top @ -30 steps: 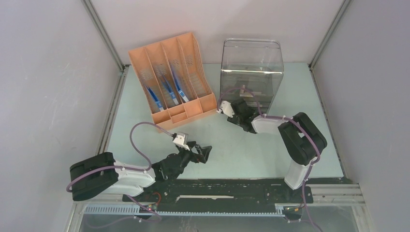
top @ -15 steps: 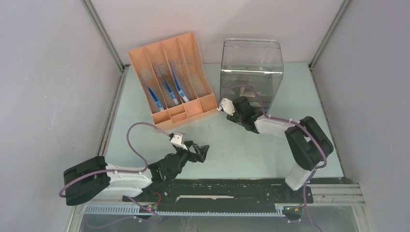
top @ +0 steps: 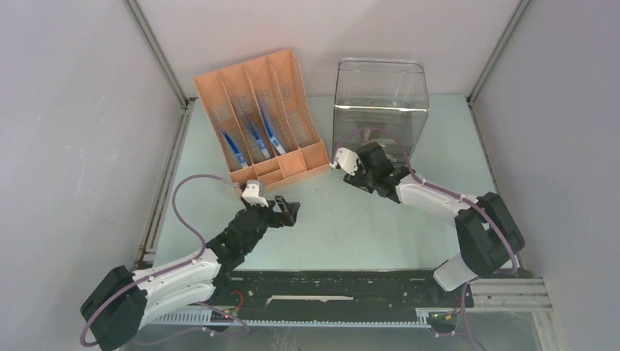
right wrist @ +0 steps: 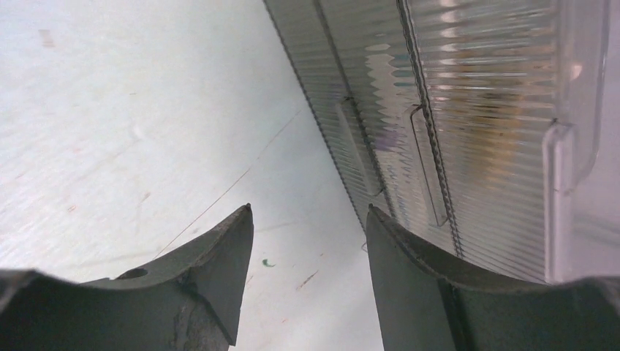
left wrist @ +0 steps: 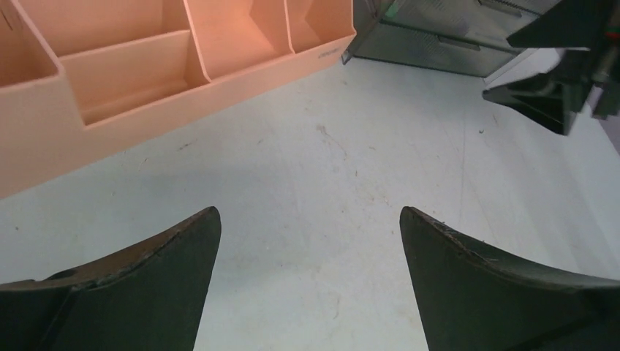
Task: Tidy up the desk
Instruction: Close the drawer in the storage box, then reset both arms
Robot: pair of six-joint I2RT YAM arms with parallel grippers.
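Note:
The desk (top: 351,227) is a pale mint-green tabletop. My left gripper (top: 289,212) hovers over it just in front of the orange organizer (top: 259,121), jaws wide open with only bare desk between them (left wrist: 308,219). My right gripper (top: 374,152) is at the foot of the clear ribbed plastic drawer box (top: 380,102). Its jaws are partly open and hold nothing (right wrist: 307,219). Its right fingertip sits close beside the box's lower front (right wrist: 453,146); I cannot tell if they touch.
Three blue items (top: 252,142) stand in the organizer's tall slots, and its low front compartments (left wrist: 131,73) look empty. Grey walls and aluminium rails (top: 164,183) hem the desk in. A black rail strip (top: 329,285) runs along the front edge.
My left arm has stretched forward and to the left, bringing its gripper closer to the orange organizer. My right arm is still bent, and its gripper has risen a little beside the clear box.

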